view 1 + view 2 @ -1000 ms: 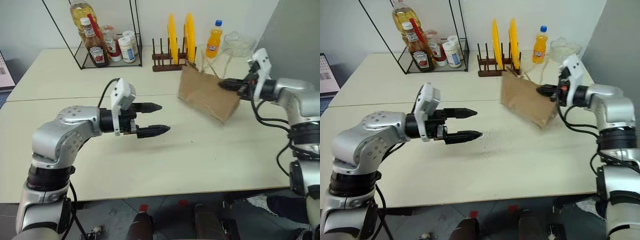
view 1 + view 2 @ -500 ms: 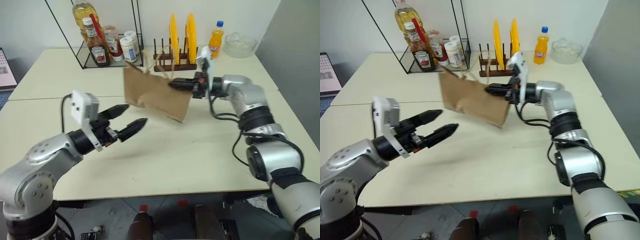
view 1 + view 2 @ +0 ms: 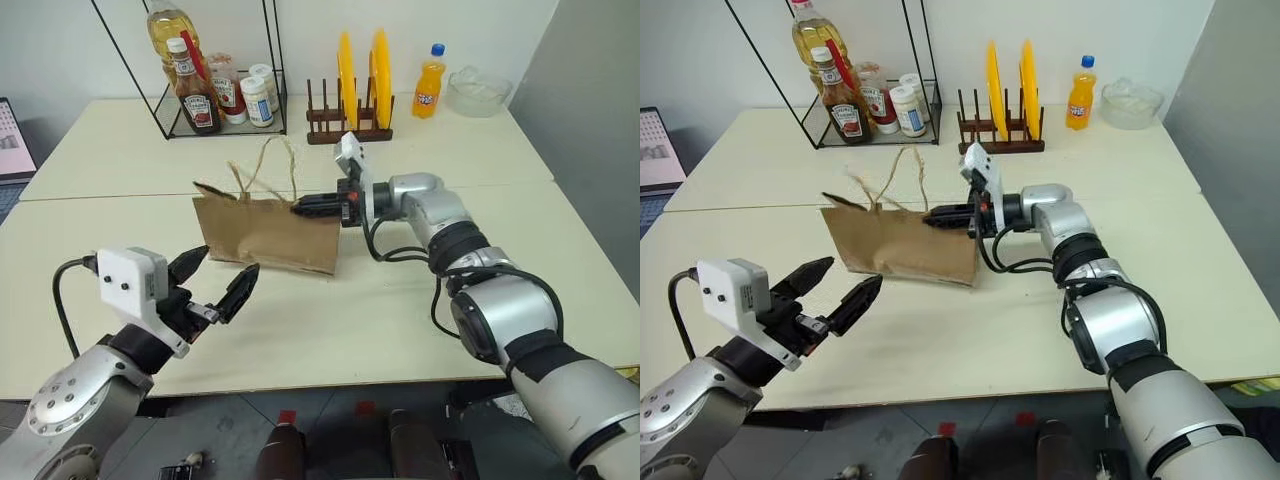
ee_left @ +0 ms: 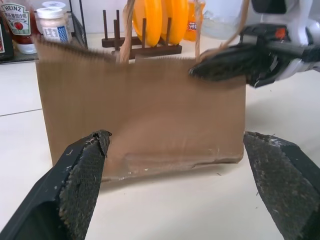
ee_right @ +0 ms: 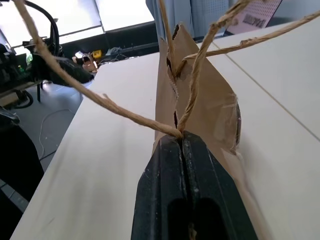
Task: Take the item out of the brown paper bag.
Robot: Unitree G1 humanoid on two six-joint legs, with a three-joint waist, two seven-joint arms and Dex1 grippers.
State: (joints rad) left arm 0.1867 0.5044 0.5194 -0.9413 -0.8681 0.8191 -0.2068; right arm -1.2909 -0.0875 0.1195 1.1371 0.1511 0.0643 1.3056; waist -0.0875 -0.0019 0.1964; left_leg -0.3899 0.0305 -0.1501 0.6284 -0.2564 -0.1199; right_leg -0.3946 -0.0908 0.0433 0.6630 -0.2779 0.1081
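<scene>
The brown paper bag [image 3: 265,232] hangs upright just over the middle of the table, its string handles [image 3: 268,160] looping up. My right gripper [image 3: 300,207] reaches in level from the right and is shut on the bag's top edge, where a handle string [image 5: 100,97] meets the paper [image 5: 200,115]. Nearer the table's front, left of the bag, my left gripper [image 3: 225,262] is open and points at the bag's broad side [image 4: 145,105], a short way off and touching nothing. The item is hidden; the bag's inside cannot be seen.
At the back left a wire rack [image 3: 215,125] holds a ketchup bottle [image 3: 190,90] and jars. Behind the bag stands a plate rack [image 3: 345,128] with yellow plates. An orange soda bottle [image 3: 430,80] and a glass bowl [image 3: 478,90] are at the back right.
My right gripper has carried the bag leftward from the table's right side to the middle, where it now hangs. The left arm has drawn back toward the front left, still open.
</scene>
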